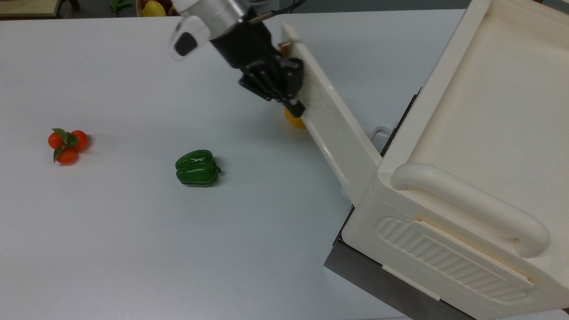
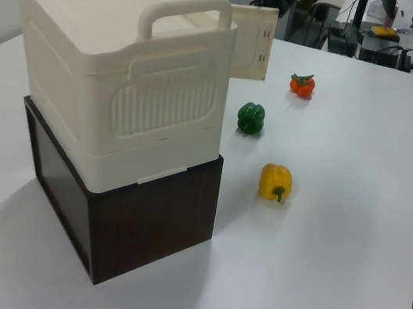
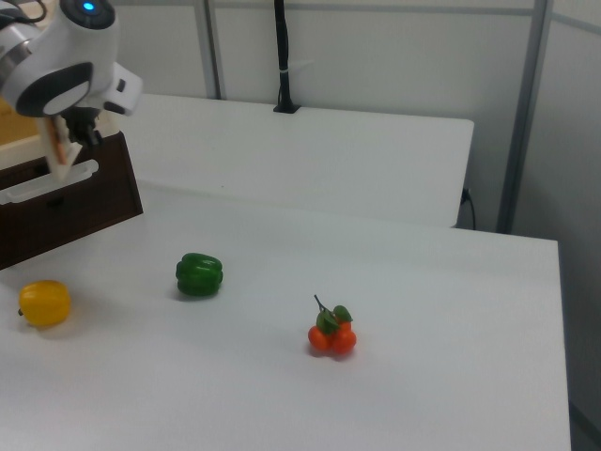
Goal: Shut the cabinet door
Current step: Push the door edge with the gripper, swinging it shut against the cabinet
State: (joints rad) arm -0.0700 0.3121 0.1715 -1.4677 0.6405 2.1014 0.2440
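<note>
The cabinet door (image 1: 331, 122) is a long cream panel hinged on the cream cabinet (image 1: 484, 133). It stands swung partly out over the table, with its copper bar handle (image 1: 285, 45) at the free end. My gripper (image 1: 295, 108) is shut, with nothing held. Its black fingers lie flat against the door's face just below the handle. In the left view the door (image 2: 252, 43) sticks out past the cabinet's front corner. In the right view the arm's white wrist (image 3: 66, 66) sits above the door's edge (image 3: 58, 150).
A green pepper (image 1: 197, 168) and a tomato cluster (image 1: 66, 144) lie on the white table at the top view's left. Behind the door a yellow pepper (image 1: 293, 121) is partly hidden. The cabinet rests on a dark brown box (image 2: 139, 226) with a white wire handle (image 1: 378, 132).
</note>
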